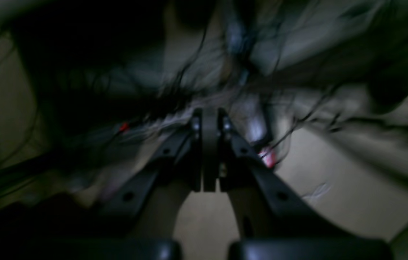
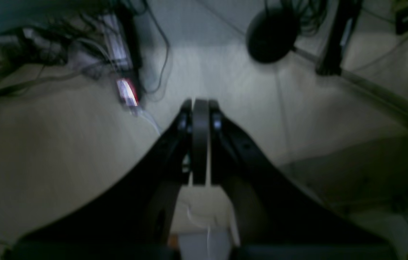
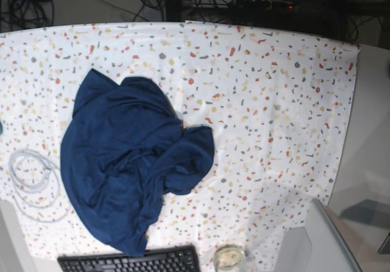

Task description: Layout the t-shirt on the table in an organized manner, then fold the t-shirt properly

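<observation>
The navy-blue t-shirt [image 3: 128,156] lies crumpled in a heap on the left half of the speckled table [image 3: 274,89], with folds bunched toward its right side. Neither arm shows in the base view. In the left wrist view my left gripper [image 1: 209,115] is shut, with nothing between its fingers, over a dim, blurred floor with cables. My right gripper [image 2: 200,104] is shut and empty too, above a pale floor. The t-shirt appears in neither wrist view.
A coiled white cable [image 3: 30,174] lies left of the shirt. A black keyboard [image 3: 131,261] and a small glass jar [image 3: 229,258] sit at the near edge. A plain grey surface [image 3: 365,162] borders the cloth on the right. Cables and a power strip [image 2: 127,92] lie on the floor.
</observation>
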Robot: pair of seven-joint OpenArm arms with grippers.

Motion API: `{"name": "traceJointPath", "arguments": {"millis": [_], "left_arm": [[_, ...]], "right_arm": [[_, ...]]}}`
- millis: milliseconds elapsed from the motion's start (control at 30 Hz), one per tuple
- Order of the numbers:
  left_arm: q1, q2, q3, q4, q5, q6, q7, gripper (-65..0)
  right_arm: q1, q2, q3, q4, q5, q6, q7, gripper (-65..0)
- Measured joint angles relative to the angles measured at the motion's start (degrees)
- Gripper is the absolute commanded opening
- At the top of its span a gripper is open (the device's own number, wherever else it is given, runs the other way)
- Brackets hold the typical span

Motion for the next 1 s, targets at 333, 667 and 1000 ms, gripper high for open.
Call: {"name": "traceJointPath", "arguments": {"millis": [333, 667, 1000], "left_arm": [[-20.7, -0.7, 8.5, 8.9, -10.1, 1.5, 9.3, -65.0], [-50.5, 18.3, 16.9, -0.9, -9.3, 1.6, 26.1, -65.0], [-73.7, 28.4, 28.0, -43.5, -3.4, 1.4, 18.6, -65.0]], "right_arm": [[21.0, 3.1, 0.2, 1.0, -0.3, 0.3, -5.2, -65.0], [45.0, 9.3, 0.4, -2.4, -0.1, 10.1, -17.6, -64.8], [62.0, 9.4, 8.2, -26.0, -0.8, 29.2, -21.2, -65.0]]}}
